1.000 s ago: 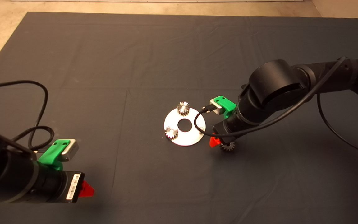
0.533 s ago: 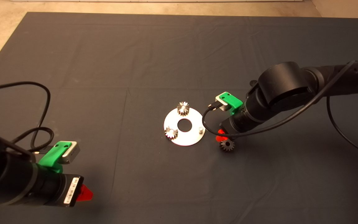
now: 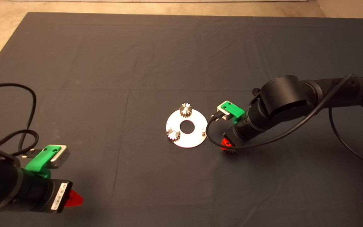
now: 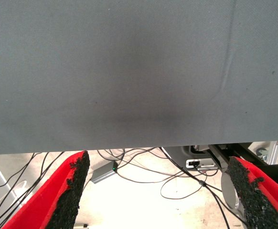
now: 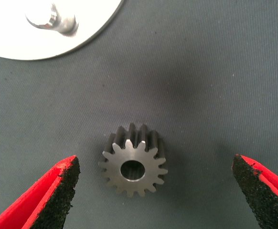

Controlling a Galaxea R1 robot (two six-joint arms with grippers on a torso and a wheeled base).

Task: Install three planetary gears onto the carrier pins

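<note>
The silver disc (image 3: 194, 138) lies mid-mat with two planetary gears (image 3: 185, 109) (image 3: 173, 134) seated on carrier pins. One carrier pin (image 3: 203, 130) at the disc's right edge stands bare. A third gear (image 3: 231, 151) lies flat on the mat just right of the disc, mostly hidden under my right gripper (image 3: 228, 147). The right wrist view shows that gear (image 5: 134, 167) between the wide-apart fingers (image 5: 50, 198) of the open right gripper (image 5: 154, 164), not touched, with the bare pin (image 5: 53, 21) and the disc edge (image 5: 93, 24) beyond. My left gripper (image 3: 73, 199) sits open at the lower left.
The dark mat (image 3: 137, 63) covers the table, with beige floor past its far edge. The left wrist view looks over the mat's edge (image 4: 129, 143) at floor cables (image 4: 144, 167). A black cable (image 3: 27, 110) loops on the mat at the left.
My right gripper has come down over the loose gear, which is now mostly covered in the head view. The left arm has drawn back toward the lower left corner.
</note>
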